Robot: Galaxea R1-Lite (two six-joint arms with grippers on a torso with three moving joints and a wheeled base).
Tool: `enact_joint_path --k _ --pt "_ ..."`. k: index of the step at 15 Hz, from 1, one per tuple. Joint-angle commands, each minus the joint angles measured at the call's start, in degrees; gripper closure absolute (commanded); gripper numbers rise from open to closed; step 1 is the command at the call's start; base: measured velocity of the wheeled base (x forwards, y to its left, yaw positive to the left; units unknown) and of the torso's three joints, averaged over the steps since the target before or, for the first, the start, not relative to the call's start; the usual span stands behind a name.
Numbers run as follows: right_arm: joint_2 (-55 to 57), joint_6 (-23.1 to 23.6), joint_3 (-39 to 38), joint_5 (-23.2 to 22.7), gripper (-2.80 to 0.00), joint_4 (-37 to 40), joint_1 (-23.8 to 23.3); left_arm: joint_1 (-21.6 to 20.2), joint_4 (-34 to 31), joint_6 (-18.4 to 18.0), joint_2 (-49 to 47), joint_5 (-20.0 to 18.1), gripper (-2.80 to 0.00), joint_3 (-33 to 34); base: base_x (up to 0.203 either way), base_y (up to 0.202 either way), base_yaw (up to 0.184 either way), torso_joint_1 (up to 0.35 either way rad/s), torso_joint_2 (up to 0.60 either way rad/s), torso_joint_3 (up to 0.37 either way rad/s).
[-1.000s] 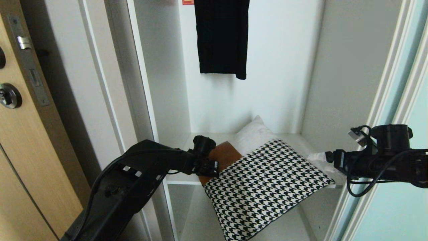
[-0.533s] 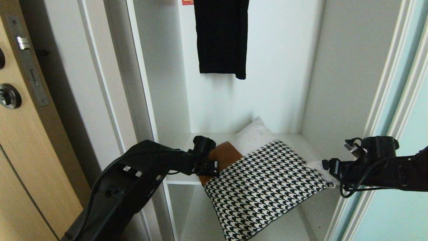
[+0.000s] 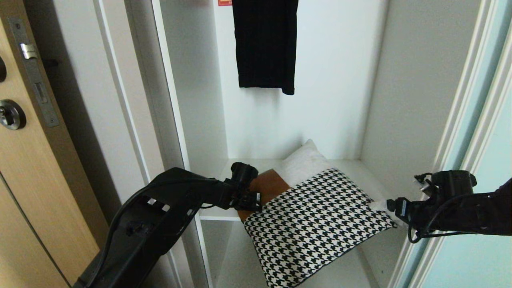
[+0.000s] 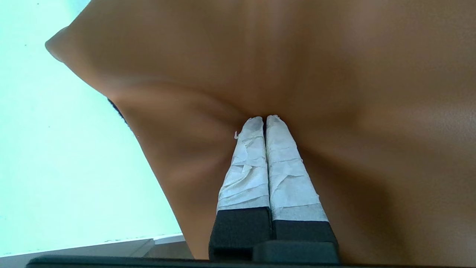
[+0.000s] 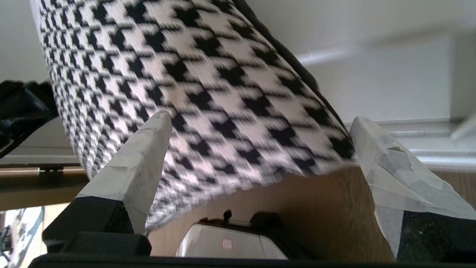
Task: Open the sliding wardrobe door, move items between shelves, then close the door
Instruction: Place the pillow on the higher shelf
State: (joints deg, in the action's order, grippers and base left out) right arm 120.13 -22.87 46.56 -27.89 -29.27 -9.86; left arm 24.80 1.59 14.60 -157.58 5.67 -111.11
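While the left gripper (image 4: 264, 120) keeps its taped fingers (image 4: 247, 163) pressed together on the rust-brown cushion (image 3: 267, 185), pinching a fold of its cover, the right gripper (image 5: 260, 145) stands wide open just at the far corner of the houndstooth cushion (image 3: 316, 224), holding nothing. In the right wrist view that corner lies between the two spread fingers (image 5: 137, 160), the patterned cloth close before them. The houndstooth cushion lies between the two grippers, tilted, its near end hanging past the front edge of the shelf (image 3: 218, 214) and down over the lower compartment. The rust-brown cushion sits partly under it, right at the left gripper's tips, and a white cushion (image 3: 303, 162) lies behind both, farther into the wardrobe from either gripper. A long black garment (image 3: 265, 44) hangs well above them against the back wall. The sliding wardrobe door (image 3: 480, 132) stands pushed aside just beyond the right gripper's arm, leaving the compartment open. A tan wooden door (image 3: 24, 180) stands off beyond the left arm.
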Motion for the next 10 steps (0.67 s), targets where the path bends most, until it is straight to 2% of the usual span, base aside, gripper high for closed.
enact_joint_path --k 1,7,10 --pt "-3.41 0.00 -3.13 -0.90 -2.80 -0.15 -1.18 0.07 0.08 0.07 -0.19 0.12 0.00 0.01 0.000 0.000 0.000 0.000 0.00 0.000" --pt "-3.09 -0.38 -6.07 -1.73 -2.80 -0.04 -1.05 -0.01 0.08 -0.02 -0.28 0.13 0.00 0.01 0.000 0.000 0.000 0.000 0.00 0.000" --pt "-2.24 -0.94 -6.57 -3.22 -2.80 -0.17 0.81 0.00 0.08 -0.10 -0.28 0.13 0.00 0.01 0.000 0.000 0.000 0.000 0.00 0.000"
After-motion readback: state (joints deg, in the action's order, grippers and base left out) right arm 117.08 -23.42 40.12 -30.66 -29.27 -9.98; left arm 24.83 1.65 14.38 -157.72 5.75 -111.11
